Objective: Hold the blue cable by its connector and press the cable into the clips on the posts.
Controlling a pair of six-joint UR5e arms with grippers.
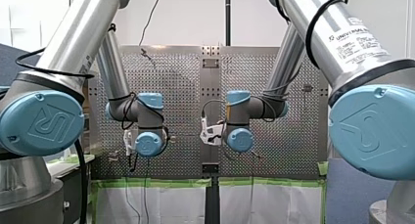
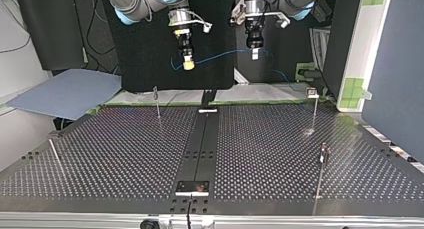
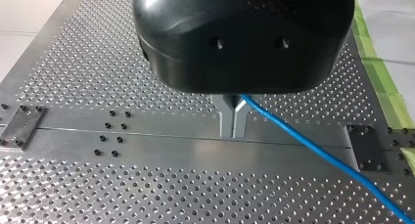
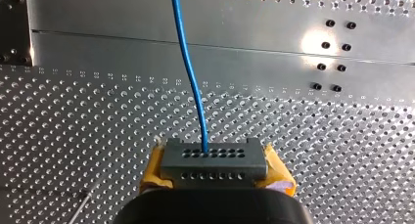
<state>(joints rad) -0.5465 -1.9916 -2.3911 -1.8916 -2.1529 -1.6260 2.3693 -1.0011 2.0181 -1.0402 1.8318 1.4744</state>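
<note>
In the top view, upper centre, the cable (image 2: pixel 225 54) runs from the connector (image 4: pixel 214 160) in my right gripper (image 2: pixel 188 64), at left, to my left gripper (image 2: pixel 254 54), at right; posts (image 2: pixel 157 103) stand on the table (image 2: pixel 100 154) below.

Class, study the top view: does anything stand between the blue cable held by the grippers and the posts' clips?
Nothing visible does. My right gripper holds the connector, my left gripper the blue cable, both up in the air; only open space lies between the cable and the posts on the table.
</note>
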